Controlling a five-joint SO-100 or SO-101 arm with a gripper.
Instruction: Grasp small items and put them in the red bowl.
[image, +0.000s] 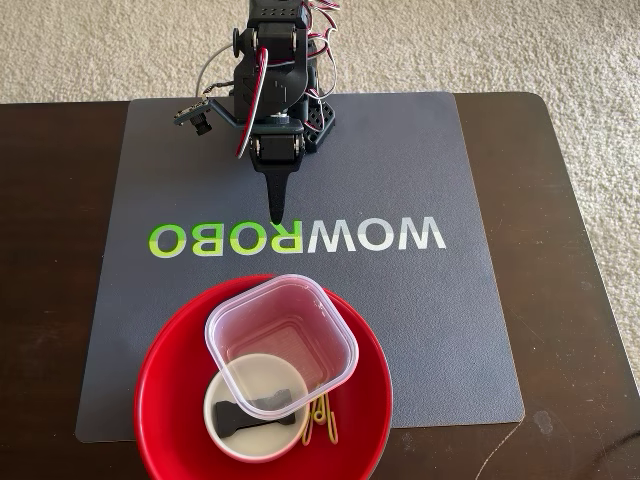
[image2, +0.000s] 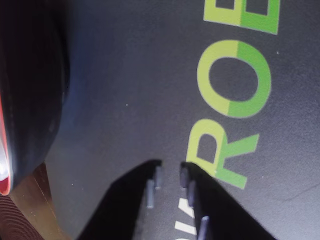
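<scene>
The red bowl sits at the near edge of the mat. Inside it a small white bowl holds a black bar-shaped clip. A clear square tub rests tilted over the white bowl's far side. A couple of gold paper clips lie on the red bowl's floor beside the white bowl. My gripper points down at the mat's lettering, well behind the bowl. Its fingertips are nearly together with nothing between them in the wrist view. A red sliver of the bowl shows at that view's left edge.
A grey mat printed with WOWROBO covers the dark wooden table. The arm's base stands at the mat's far edge. Beige carpet surrounds the table.
</scene>
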